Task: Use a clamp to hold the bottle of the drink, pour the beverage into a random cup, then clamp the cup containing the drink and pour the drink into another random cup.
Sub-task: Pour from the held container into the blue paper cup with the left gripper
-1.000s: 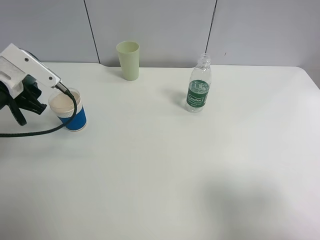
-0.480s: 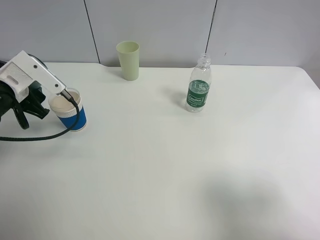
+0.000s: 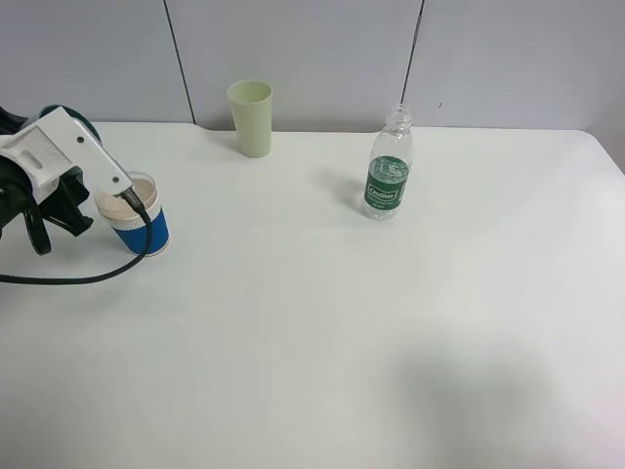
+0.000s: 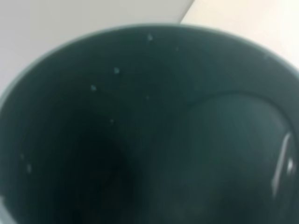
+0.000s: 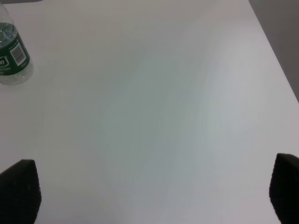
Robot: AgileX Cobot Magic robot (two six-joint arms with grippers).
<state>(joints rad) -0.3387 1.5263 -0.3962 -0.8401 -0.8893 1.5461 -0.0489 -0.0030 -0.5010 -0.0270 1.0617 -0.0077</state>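
Observation:
The teal-green cup (image 4: pixel 140 130) fills the left wrist view, its dark inside dotted with small droplets. My left gripper (image 3: pixel 57 161) is shut on it at the table's left edge, right beside the blue-sleeved paper cup (image 3: pixel 139 223), and the gripper body hides most of the teal cup from above. The bottle (image 3: pixel 389 176) stands upright and uncapped at centre right, looking almost empty; it also shows in the right wrist view as the bottle (image 5: pixel 11 56). My right gripper (image 5: pixel 154 163) is open over bare table, away from the bottle. I cannot make out any liquid in either cup.
A pale yellow-green tumbler (image 3: pixel 252 117) stands at the back near the wall. A black cable (image 3: pixel 88 277) loops from the left arm across the table in front of the blue cup. The white table (image 3: pixel 322 332) ends at the right beyond the bottle.
The left gripper has turned and shifted slightly to the right beside the blue-sleeved cup. The bottle and the pale tumbler have not moved.

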